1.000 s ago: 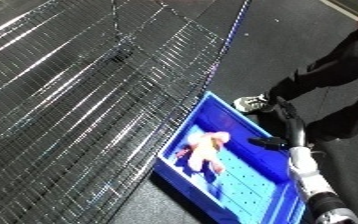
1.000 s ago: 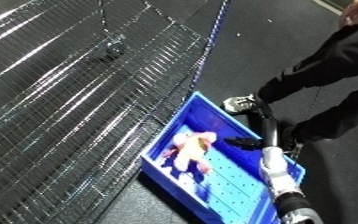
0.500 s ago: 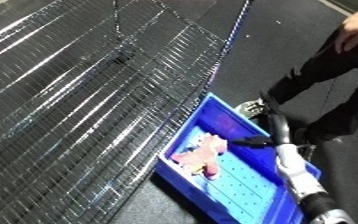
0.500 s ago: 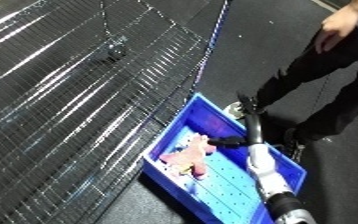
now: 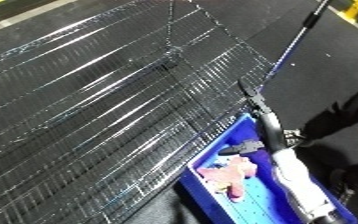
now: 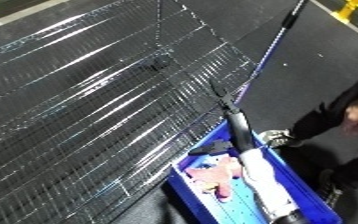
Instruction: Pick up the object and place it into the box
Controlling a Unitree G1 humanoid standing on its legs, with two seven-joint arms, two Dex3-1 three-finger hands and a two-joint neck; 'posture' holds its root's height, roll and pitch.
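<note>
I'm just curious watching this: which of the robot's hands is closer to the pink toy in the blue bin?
The right hand. It hangs over the blue bin, just above the pink toy. The left hand shows in neither view.

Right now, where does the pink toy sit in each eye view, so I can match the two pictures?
Left eye view: the pink toy lies in the blue bin, low and right of centre, just below the right robot hand.
Right eye view: the same toy is low and near centre.
Shared landmark: the bin's left wall along the edge of the wire mesh surface.
</note>
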